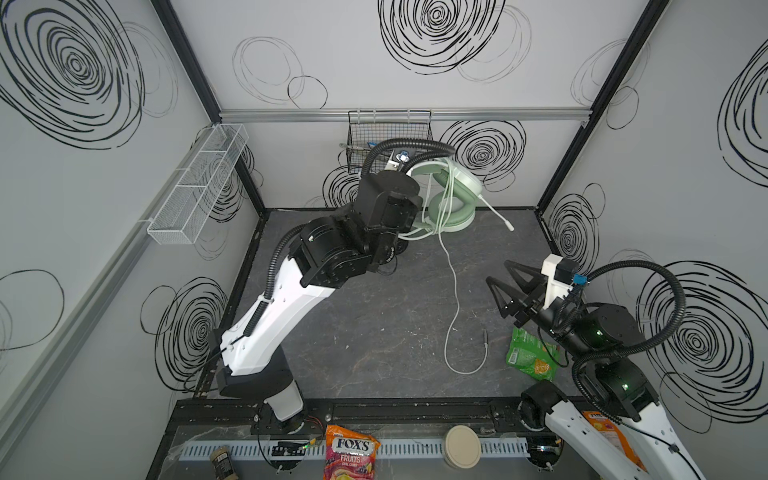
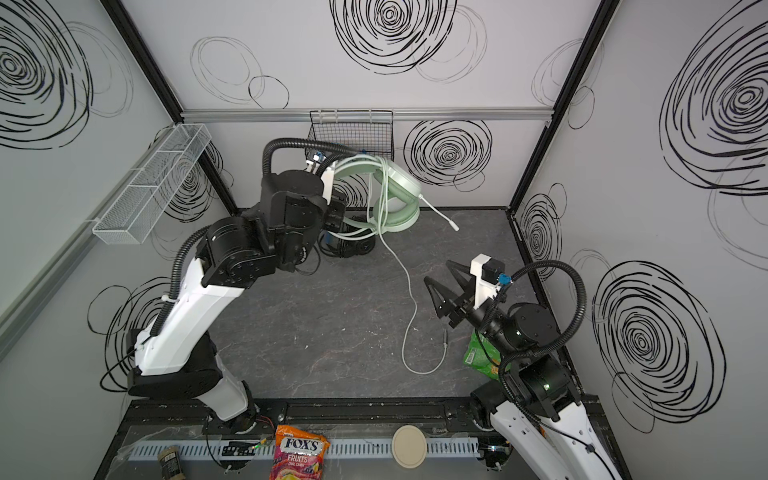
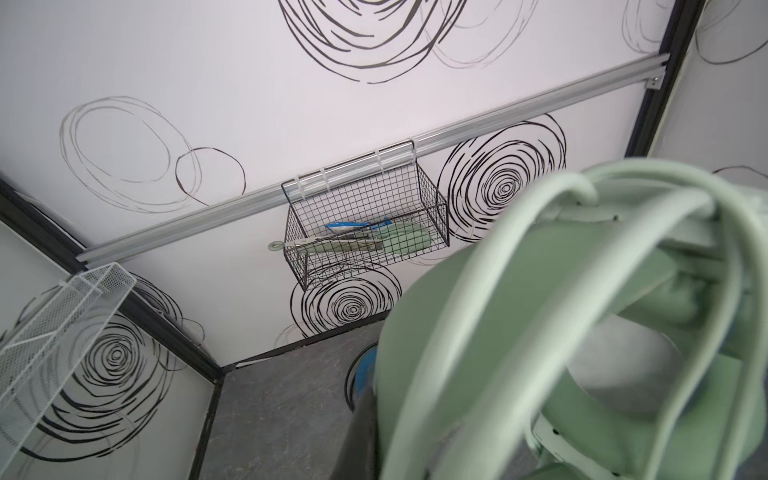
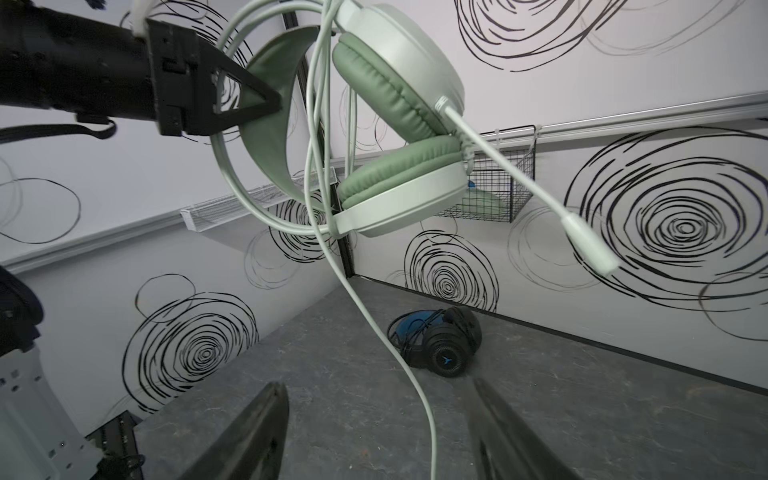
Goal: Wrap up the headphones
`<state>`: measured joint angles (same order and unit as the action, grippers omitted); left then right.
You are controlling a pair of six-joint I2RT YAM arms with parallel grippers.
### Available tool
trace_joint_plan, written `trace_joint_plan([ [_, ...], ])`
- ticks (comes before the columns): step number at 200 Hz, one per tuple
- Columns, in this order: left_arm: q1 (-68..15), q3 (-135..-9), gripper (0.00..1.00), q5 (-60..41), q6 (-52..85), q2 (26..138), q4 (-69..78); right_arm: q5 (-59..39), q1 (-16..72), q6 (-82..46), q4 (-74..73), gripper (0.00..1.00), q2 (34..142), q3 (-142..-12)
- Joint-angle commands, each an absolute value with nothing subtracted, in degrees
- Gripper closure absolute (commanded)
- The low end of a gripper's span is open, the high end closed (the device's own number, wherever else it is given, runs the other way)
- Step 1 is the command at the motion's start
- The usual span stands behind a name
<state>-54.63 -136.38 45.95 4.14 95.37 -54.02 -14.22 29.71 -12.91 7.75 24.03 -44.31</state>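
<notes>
Left hand [image 4: 270,104] clenched on headband [image 4: 268,141] of mint-green headset [image 1: 453,199], held aloft near back wall [image 1: 374,83], pale cable [image 1: 455,291] trailing onto worktop [image 1: 374,332]; right hand [image 1: 497,272] released, empty; black headset [image 4: 444,345] on worktop by back wall.

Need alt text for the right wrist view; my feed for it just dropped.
The left hand holds the mint-green headset aloft by its headband, its pale cable looped over the band and trailing down. The right hand stands open and empty, and the black headset lies on the table beyond it.
</notes>
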Motion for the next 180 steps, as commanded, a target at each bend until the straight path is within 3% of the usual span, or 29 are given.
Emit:
trace_joint_plan([
  [1, -51.3, -135.2, 1.0, 37.7, 11.4, 91.1, -48.7, -17.4, 29.6, -21.9, 12.6, 0.24, 21.5, -42.0],
  [33, -47.9, -129.2, 1.0, 30.3, 14.0, 87.6, -45.2, -20.9, 29.6, -24.8, 14.1, 0.19, 22.6, -36.7],
  [77, -46.3, -127.9, 1.0, 24.6, 16.1, 86.8, -44.6, -25.2, 28.4, -27.9, 3.6, 0.12, 27.3, -27.1],
  [101, -46.1, -127.6, 1.0, 22.9, 16.5, 86.8, -44.4, -25.1, 28.3, -26.8, 5.6, 0.09, 32.2, -28.0],
  [130, -45.9, -125.3, 1.0, 20.6, 17.2, 85.8, -42.4, -25.1, 28.2, -24.1, -1.8, 0.0, 32.2, -22.0],
  [180, -45.6, -124.6, 1.0, 17.3, 18.1, 85.2, -41.3, -20.5, 27.3, -19.1, -5.2, 0.0, 36.6, -19.3],
])
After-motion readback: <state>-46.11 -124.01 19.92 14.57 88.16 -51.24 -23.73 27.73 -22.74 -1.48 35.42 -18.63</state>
